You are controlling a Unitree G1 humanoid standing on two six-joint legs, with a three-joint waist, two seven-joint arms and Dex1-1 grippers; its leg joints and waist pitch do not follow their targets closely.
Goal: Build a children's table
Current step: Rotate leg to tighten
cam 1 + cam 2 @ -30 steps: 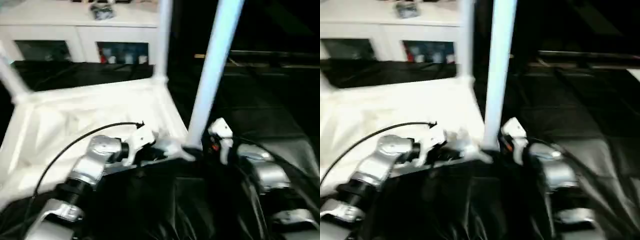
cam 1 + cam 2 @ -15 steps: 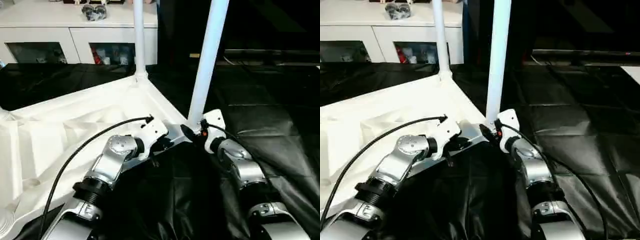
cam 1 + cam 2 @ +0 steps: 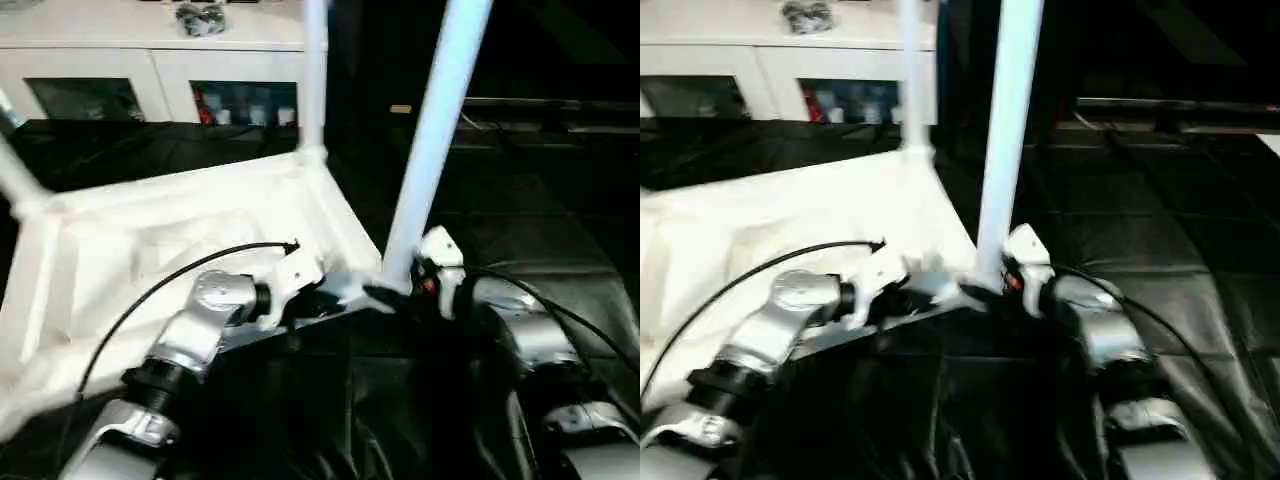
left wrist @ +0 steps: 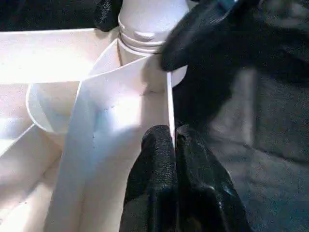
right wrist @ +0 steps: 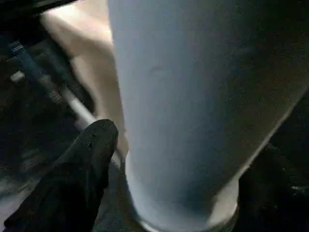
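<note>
The white tabletop (image 3: 190,235) lay upside down on the black mat (image 3: 560,250), its ribbed underside up; three tube legs rose from its corner sockets, the near leg (image 3: 435,140) at the corner closest to the robot, a far leg (image 3: 313,75) behind it, and a third (image 3: 18,175) at the far left corner. The left gripper (image 4: 173,159) had its two black fingers pressed together on the thin edge wall of the tabletop, just beside the near socket; the right gripper (image 3: 405,290) sat at the base of the near leg, one finger (image 5: 84,169) against it; whether it clasped the leg could not be told. A white cabinet (image 3: 150,70) stood beyond.
</note>
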